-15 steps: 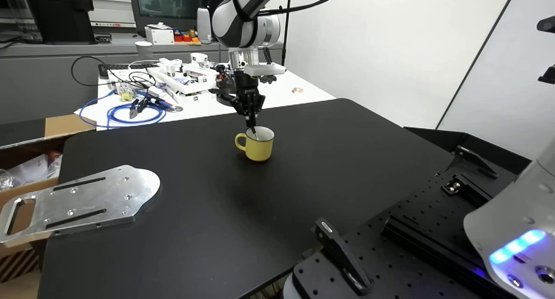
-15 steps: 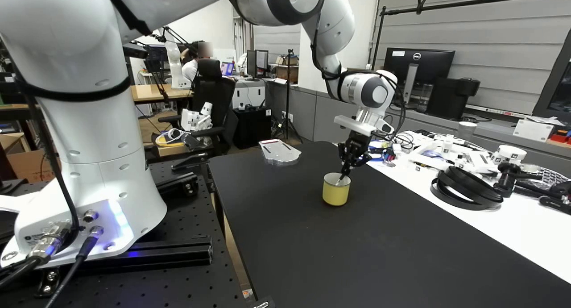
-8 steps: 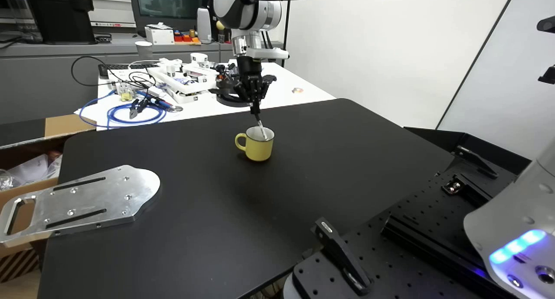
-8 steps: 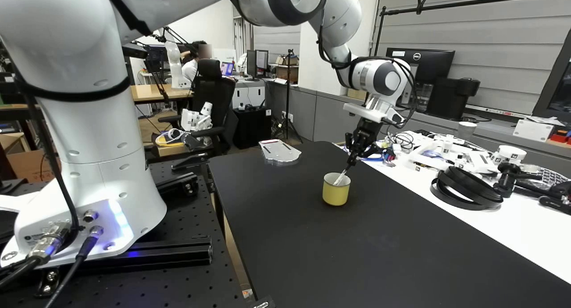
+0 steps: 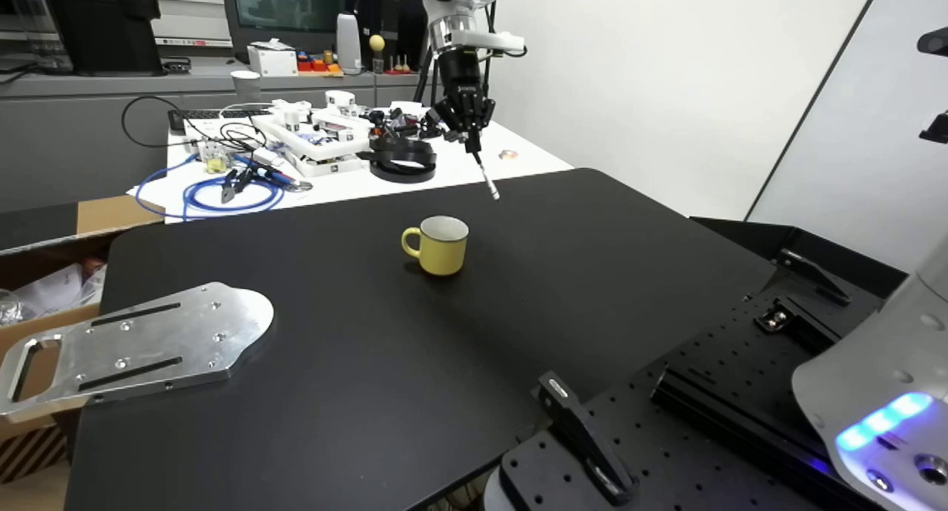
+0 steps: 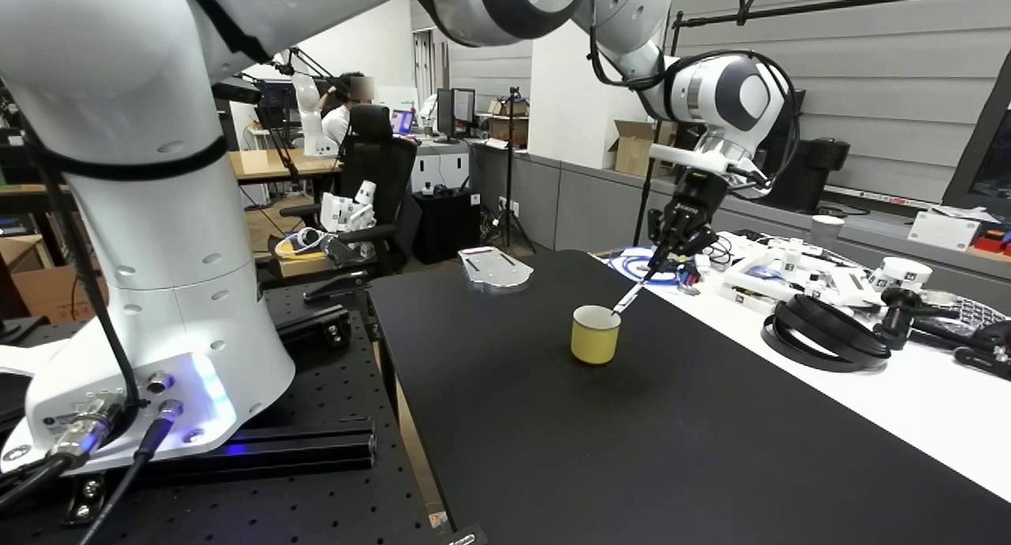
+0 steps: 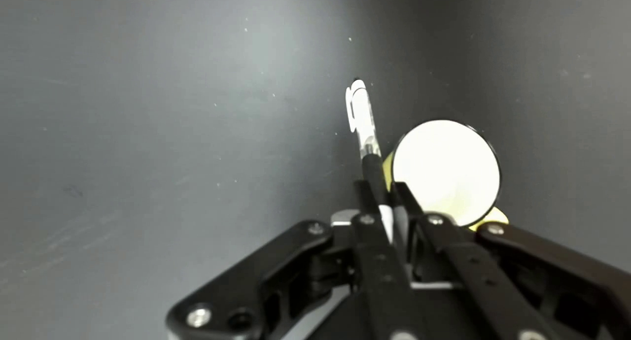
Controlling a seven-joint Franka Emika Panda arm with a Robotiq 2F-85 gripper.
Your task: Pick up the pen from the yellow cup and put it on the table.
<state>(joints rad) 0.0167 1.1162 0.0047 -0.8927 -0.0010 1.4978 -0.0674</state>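
Observation:
The pen, with a dark grip part and a white and clear end with a clip, is held tilted in my gripper. It shows in both exterior views (image 5: 486, 178) (image 6: 629, 297) and in the wrist view (image 7: 363, 111). My gripper (image 5: 474, 147) (image 6: 655, 268) (image 7: 380, 186) is shut on the pen's dark part; the white end points down. The pen is outside the yellow cup (image 5: 443, 255) (image 6: 594, 344) (image 7: 446, 170), above the black table (image 5: 333, 392) (image 6: 671, 442) (image 7: 123, 133). The cup stands upright, its handle visible in an exterior view. Its inside shows no pen.
A silver metal plate (image 5: 170, 333) (image 6: 496, 270) lies at one end of the table. A white-topped table (image 5: 529, 155) (image 6: 798, 375) with cables, tools and black straps adjoins the black table. An open cardboard box (image 5: 111, 215) stands beside it. Black clamp handles (image 5: 585, 437) sit near the robot's base (image 6: 189, 324).
My gripper has risen and moved away from the cup, rightward in both exterior views. The pen has come up out of the cup with it. The cup has stayed in place.

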